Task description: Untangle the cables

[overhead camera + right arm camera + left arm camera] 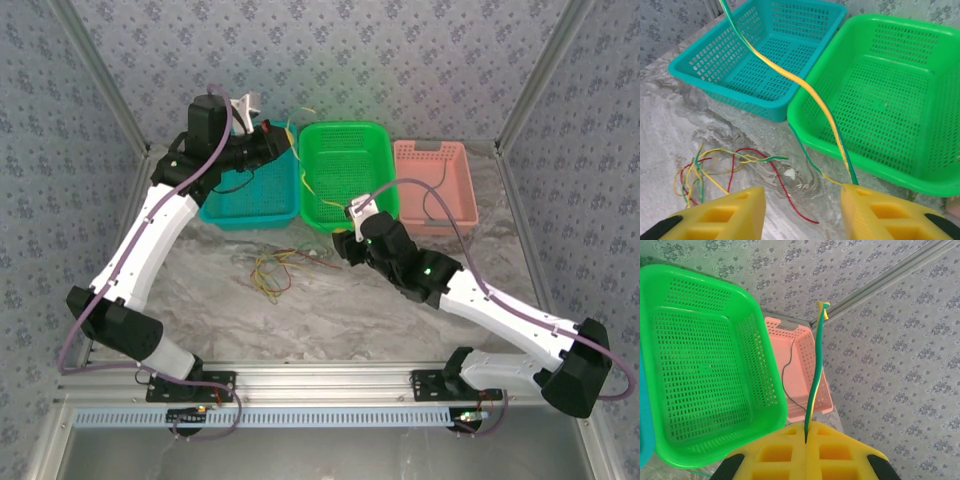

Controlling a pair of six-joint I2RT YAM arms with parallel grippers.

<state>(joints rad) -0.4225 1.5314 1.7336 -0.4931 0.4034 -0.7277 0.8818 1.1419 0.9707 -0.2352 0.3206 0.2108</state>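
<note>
My left gripper (287, 140) hangs over the gap between the teal and green baskets. In the left wrist view its yellow jaws (806, 432) are shut on a yellow-green cable (815, 375) whose free end sticks up past them. That cable (790, 80) runs down across the green basket's corner to the tip of my right gripper's right finger (875, 210) and touches it. The right gripper (802, 200) (340, 243) is open, well above the table in front of the green basket. A loose tangle of yellow, green and red cables (705, 170) (270, 270) lies on the table to its left.
Three baskets stand in a row at the back: teal (252, 212), green (345, 128), pink (432, 150). A thin black wire (786, 375) lies in the pink basket. A small white scrap (789, 173) sits on the marbled table near the tangle. Patterned walls close in the sides.
</note>
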